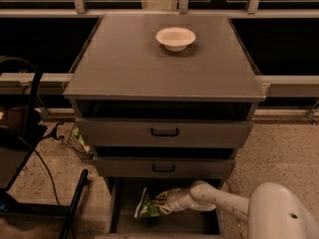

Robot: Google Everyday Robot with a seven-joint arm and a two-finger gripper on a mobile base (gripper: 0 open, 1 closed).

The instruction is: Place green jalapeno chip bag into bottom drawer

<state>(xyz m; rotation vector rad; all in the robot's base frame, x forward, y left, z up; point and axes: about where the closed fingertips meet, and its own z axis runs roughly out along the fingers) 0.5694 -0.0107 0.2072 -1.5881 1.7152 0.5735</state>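
The green jalapeno chip bag (145, 207) stands tilted inside the open bottom drawer (195, 223), at the left of its grey floor. My gripper (160, 206) reaches into the drawer from the right on the white arm (219, 199). It is shut on the bag's right side and holds it just above or on the drawer floor; I cannot tell which. The fingers are partly hidden by the crumpled foil.
A white bowl (175, 38) sits on the grey cabinet top (164, 68). Two shut drawer fronts with black handles (164, 132) (163, 168) overhang the open drawer. Black equipment and cables (20, 138) and a wire basket (77, 143) stand to the left.
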